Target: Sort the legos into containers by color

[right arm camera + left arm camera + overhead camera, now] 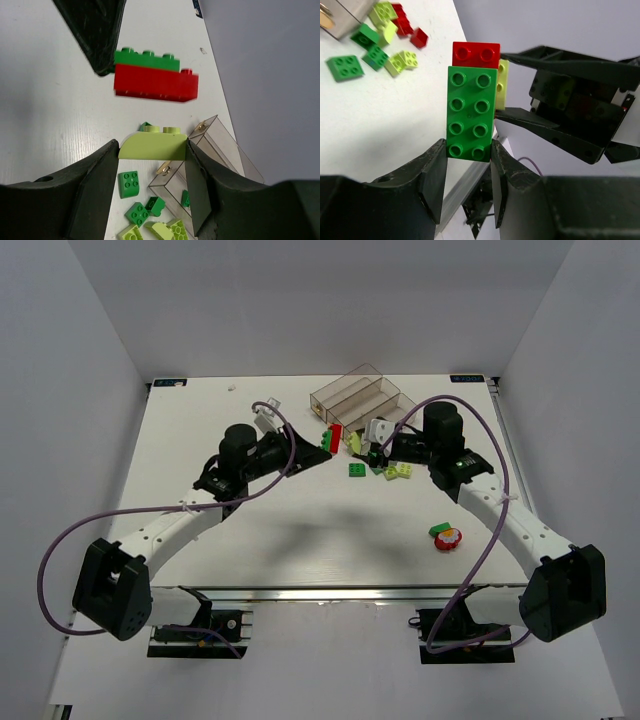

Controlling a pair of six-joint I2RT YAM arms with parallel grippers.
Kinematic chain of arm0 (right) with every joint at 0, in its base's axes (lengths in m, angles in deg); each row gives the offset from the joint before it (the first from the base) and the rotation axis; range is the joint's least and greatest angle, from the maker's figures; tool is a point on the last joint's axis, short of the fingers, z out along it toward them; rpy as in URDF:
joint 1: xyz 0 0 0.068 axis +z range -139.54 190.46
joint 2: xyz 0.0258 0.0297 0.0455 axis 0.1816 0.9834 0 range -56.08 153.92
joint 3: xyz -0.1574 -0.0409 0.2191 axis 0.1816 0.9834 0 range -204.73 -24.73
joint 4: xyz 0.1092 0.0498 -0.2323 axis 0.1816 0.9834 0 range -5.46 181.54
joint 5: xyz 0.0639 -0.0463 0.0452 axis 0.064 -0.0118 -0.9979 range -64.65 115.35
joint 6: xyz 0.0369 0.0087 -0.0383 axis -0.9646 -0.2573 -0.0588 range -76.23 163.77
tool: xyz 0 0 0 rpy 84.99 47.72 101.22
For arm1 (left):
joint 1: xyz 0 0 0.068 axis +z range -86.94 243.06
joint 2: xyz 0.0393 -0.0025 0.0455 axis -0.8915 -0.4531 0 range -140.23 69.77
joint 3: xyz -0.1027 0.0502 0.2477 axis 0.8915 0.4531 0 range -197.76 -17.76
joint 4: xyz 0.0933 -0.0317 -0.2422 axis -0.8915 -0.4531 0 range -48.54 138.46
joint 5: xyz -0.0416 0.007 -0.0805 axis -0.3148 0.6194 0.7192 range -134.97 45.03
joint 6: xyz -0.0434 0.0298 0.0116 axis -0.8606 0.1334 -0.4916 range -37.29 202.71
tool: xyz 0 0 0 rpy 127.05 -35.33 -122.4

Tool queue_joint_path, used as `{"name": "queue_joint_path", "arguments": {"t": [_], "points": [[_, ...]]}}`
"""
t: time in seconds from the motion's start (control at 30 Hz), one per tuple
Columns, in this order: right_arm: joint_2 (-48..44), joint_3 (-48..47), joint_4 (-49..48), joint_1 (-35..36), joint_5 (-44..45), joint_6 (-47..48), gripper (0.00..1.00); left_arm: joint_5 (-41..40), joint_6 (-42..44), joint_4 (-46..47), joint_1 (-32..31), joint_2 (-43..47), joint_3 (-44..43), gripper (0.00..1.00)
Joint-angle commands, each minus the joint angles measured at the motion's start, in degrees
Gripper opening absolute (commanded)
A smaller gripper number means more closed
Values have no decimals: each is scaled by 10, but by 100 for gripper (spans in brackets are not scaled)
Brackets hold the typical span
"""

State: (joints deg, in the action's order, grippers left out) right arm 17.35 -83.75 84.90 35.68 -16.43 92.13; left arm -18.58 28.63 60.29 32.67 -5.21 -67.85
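The white surface [300, 530] is carrying a few strays. A tiny white scrap [232, 387] is lying near its far left edge. A blue-marked label [168, 382] is sitting at the far left corner, and a second label [467, 378] is sitting at the far right one. A small red rounded item [450, 539] with a pale patch on top is resting towards the near right, too small to identify. Pale walls [330, 300] are enclosing everything, and a metal rail [330, 594] is running along the near edge.

White arm links [170, 525], black joints [112, 585], purple cables [41, 578]

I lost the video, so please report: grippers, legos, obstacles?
Left gripper shut on green-red stack. Right gripper shut on lime brick, apart from stack. Loose legos near tray.
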Motion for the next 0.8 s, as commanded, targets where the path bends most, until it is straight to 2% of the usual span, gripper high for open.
{"name": "queue_joint_path", "arguments": {"t": [0.0, 0.57, 0.77], "points": [[-11, 4, -20, -7, -5, -7, 0, 9, 15, -7, 22, 29, -3, 11], [-5, 15, -41, -29, 36, -46, 0, 22, 30, -20, 49, 19, -19, 11], [39, 16, -99, -36, 122, -120, 0, 6, 45, -53, 51, 33, -29, 11]]}}
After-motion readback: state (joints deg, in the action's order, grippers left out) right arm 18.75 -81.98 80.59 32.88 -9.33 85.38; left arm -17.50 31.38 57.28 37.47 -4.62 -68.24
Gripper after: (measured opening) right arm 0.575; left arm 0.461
